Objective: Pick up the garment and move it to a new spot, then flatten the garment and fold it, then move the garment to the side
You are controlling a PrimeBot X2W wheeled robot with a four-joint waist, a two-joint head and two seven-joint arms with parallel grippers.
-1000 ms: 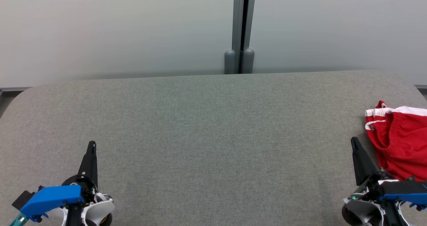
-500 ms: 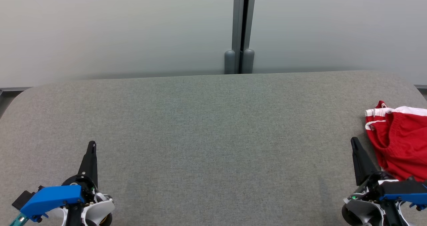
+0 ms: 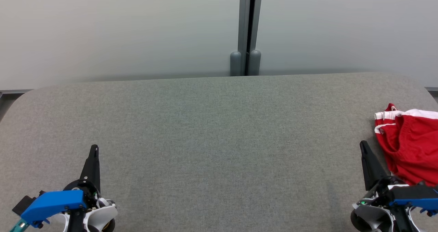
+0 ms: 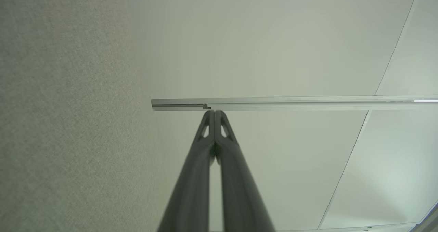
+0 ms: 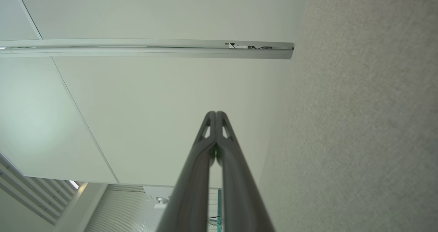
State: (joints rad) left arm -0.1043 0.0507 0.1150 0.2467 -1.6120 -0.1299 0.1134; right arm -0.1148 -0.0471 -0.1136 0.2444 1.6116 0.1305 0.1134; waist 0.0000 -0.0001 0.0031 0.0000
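1. The red, white-trimmed garment (image 3: 410,146), probably shorts, lies crumpled at the tabletop's (image 3: 219,139) right edge, just beside the right gripper (image 3: 363,147).
2. It should handle as light, limp cloth, so a raised fold looks best to pinch.
3. The fingers of the left gripper (image 3: 94,149) and of the right are pressed together, holding nothing.

1. One garment (image 3: 409,150), red with white trim.
2. Two grippers: left gripper (image 3: 94,149) and right gripper (image 3: 363,145).
3. Two dark fingers (image 4: 195,177) on each gripper, four in all, each pair pressed together.
4. One table (image 3: 219,139), covered in grey cloth.
5. Two wall panels (image 3: 119,30) behind the table.
6. One post (image 3: 248,20) between the panels.
7. Two grey caps (image 3: 235,63) side by side at the foot of the post.
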